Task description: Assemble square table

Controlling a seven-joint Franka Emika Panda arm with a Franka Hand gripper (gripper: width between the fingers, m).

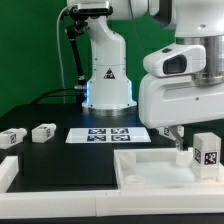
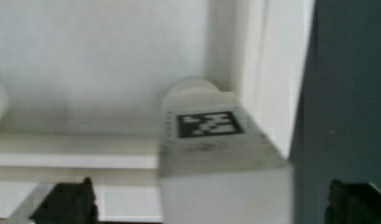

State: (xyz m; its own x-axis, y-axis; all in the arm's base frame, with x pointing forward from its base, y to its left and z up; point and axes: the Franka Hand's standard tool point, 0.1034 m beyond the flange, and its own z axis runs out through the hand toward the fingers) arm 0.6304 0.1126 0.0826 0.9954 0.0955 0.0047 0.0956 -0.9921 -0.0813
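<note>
Black surface (image 1: 60,155), green backdrop (image 1: 30,50). Exterior view, left to right: one border bar (image 1: 6,175), leg (image 1: 12,137), second leg (image 1: 44,131) near it, one marker board (image 1: 108,134), one slab (image 1: 160,172) at front right, third leg (image 1: 207,152) upright on it. Four legs total, one partly hidden behind the gripper. Gripper (image 2: 213,200) open, jaws either side of a tagged leg, holding nothing.

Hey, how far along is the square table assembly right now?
Early on. So far: one upright leg stands on the tabletop slab near its rim; whether it is screwed in is unclear. In hand: nothing gripped; the open end effector straddles that leg. Left: a loose leg and a second loose leg lie on the work surface at the exterior view's left; a fourth is partly visible behind the gripper.
</note>
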